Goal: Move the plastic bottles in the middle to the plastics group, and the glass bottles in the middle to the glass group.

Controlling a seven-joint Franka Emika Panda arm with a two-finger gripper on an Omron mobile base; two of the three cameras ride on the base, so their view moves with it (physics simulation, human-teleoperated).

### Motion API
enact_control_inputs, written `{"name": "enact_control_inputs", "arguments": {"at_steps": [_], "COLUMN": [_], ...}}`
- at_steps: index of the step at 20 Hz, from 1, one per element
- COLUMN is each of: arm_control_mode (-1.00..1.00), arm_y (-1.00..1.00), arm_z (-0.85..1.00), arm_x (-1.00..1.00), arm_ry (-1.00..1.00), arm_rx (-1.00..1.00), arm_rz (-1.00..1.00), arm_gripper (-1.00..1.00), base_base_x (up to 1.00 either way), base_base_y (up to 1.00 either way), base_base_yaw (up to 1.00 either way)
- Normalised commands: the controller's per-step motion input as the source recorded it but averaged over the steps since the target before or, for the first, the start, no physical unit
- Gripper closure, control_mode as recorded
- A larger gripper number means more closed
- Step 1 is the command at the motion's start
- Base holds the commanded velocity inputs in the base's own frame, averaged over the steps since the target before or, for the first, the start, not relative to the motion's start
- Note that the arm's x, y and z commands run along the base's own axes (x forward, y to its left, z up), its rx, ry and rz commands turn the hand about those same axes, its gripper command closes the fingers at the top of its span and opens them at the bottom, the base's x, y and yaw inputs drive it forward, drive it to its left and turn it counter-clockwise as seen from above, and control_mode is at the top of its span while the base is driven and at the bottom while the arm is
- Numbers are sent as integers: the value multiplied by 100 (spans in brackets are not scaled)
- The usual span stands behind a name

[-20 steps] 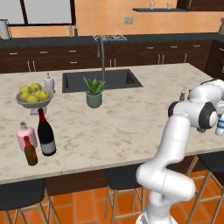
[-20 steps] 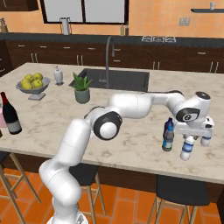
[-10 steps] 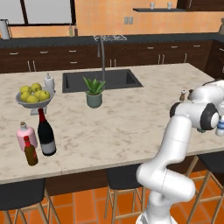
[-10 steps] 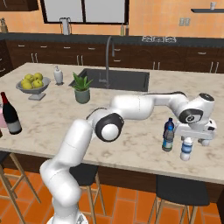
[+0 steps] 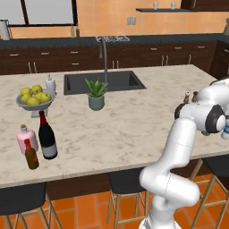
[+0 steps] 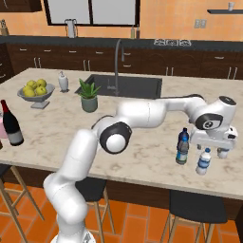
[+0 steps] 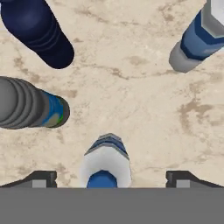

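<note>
My gripper (image 7: 111, 178) hangs open over the counter's right end, its fingertips (image 7: 41, 177) wide apart on either side of a clear blue-labelled plastic bottle (image 7: 107, 162) that stands free. Around it stand the dark blue bottle (image 7: 37, 33) and two more clear bottles (image 7: 30, 107) (image 7: 197, 41). From the right base, the gripper (image 6: 213, 143) sits beside the dark blue bottle (image 6: 182, 144) and just behind a clear bottle (image 6: 203, 161). The tall wine bottle (image 5: 46, 138) stands at the left end next to the pink bottle (image 5: 26, 137) and the brown red-capped bottle (image 5: 30, 154).
Salt and pepper shakers (image 5: 191, 95) stand behind the arm near the right end. A potted plant (image 5: 95, 95), a sink (image 5: 105, 82) with its faucet, a fruit bowl (image 5: 33, 99) and a white soap dispenser (image 5: 50, 85) occupy the far side. Stools stand under the front edge.
The jaws have spread from nearly shut around the clear bottle to wide open, letting it go. The arm has hardly moved.
</note>
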Motion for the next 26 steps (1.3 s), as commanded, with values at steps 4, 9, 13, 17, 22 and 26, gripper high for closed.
{"name": "enact_control_inputs", "arguments": {"at_steps": [4,9,13,17,22,26], "arm_control_mode": [-100,-100,-100,-100,-100,-100], "arm_y": [23,55,83,94,100,100], "arm_z": [39,25,0,0,0,4], "arm_x": [-36,-47,-68,-62,-40,-14], "arm_ry": [2,0,0,0,0,0], "arm_rx": [1,0,0,-3,-19,-27], "arm_rz": [-3,-6,-17,-11,-1,0], "arm_gripper": [-100,-100,-100,-100,-100,-100], "base_base_x": [0,0,0,0,0,0], "base_base_y": [0,0,0,0,0,0], "base_base_yaw": [0,0,0,0,0,0]}}
